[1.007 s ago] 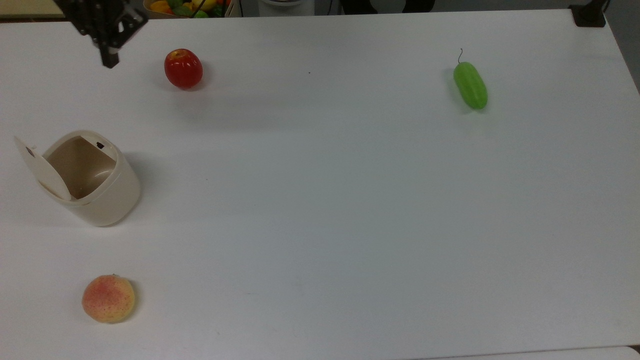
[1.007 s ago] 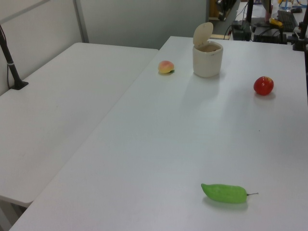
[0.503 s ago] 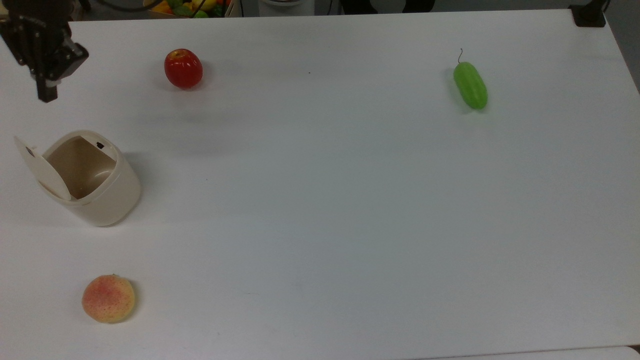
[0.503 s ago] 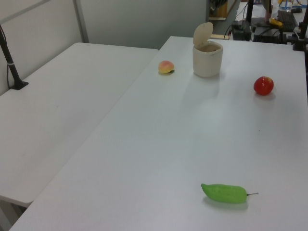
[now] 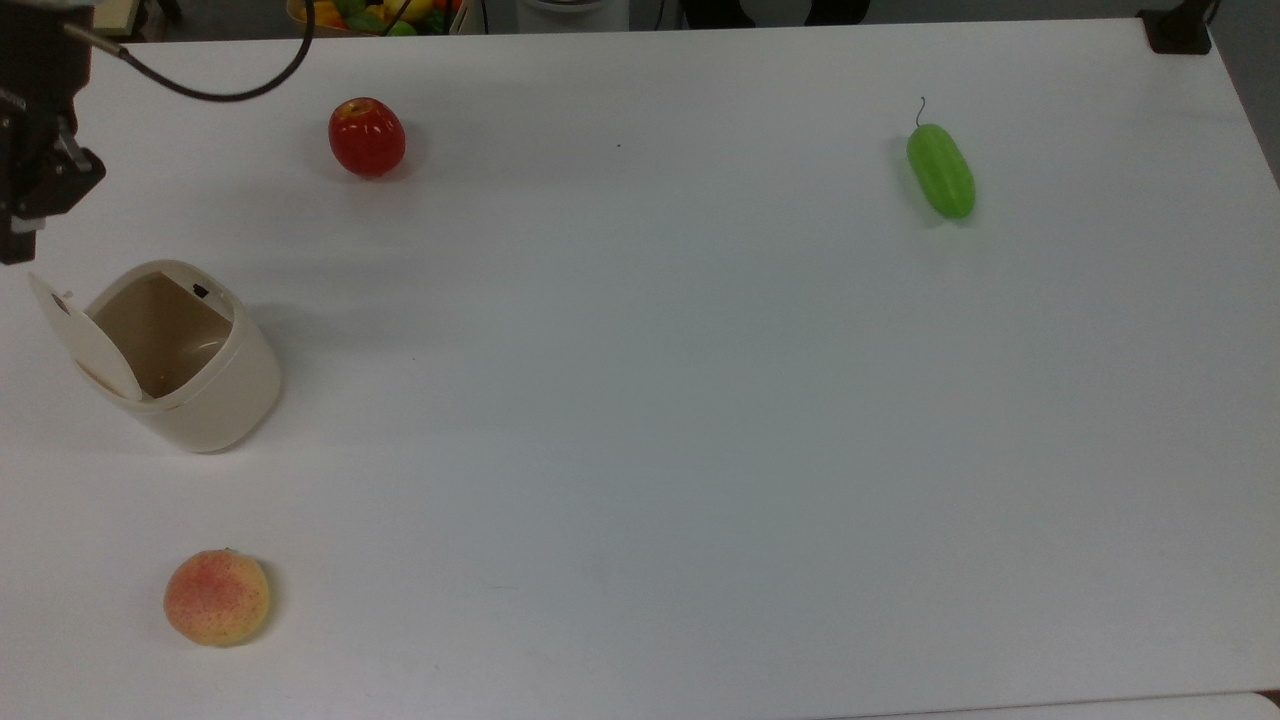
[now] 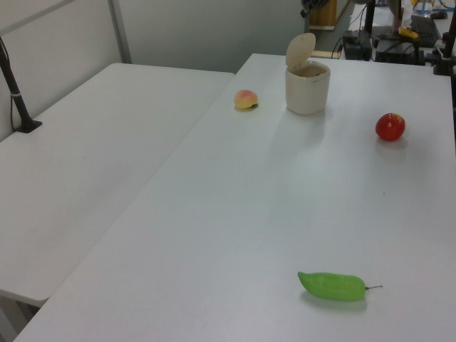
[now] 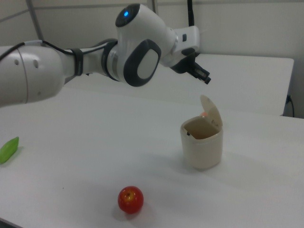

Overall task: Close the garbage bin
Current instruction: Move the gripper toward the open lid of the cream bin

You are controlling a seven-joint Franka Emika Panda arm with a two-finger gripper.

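White table (image 5: 640,400) — open garbage bin (image 7: 202,145) sits below the pincer (image 7: 205,78).

Open-lidded garbage bin (image 5: 190,370) just below the hand (image 5: 18,245), apart.

Glossy red apple (image 5: 367,137) near the top view's far left edge of the white tabletop (image 5: 640,400), ridged green cucumber with curled stem (image 5: 940,168) well apart at right, speckled yellow-pink peach (image 5: 217,597) near the front left

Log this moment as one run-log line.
phase: approach | gripper: above and behind open lid, no contact | garbage bin: upright, lid raised | apple, peach, cucumber: apart on table
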